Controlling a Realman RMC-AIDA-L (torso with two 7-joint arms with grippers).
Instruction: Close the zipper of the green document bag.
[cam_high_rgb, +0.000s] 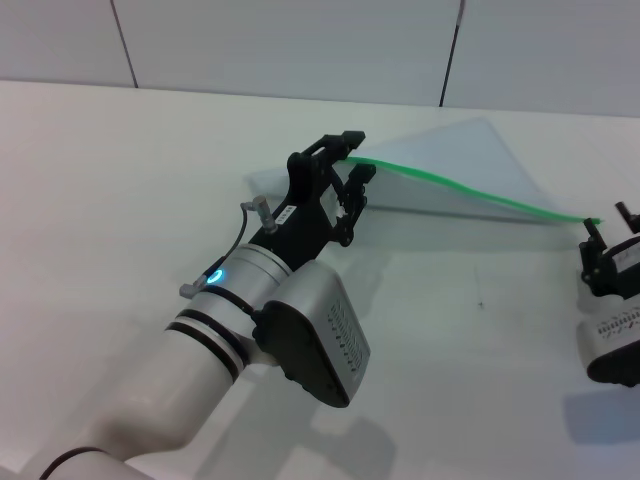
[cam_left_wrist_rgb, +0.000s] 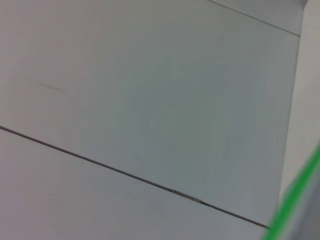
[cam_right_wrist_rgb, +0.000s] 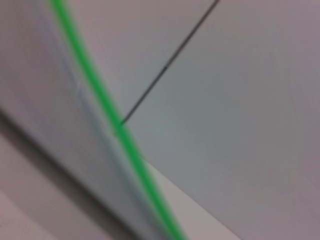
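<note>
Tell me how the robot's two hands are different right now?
The left hand is at the left end of the thin bright green zipper, while the right hand is at its right end. The left arm reaches far out over the white table and shows in full; the right one only peeks in at the picture's edge. Both are black and meet the raised green edge of the translucent pale blue-grey document bag.
</note>
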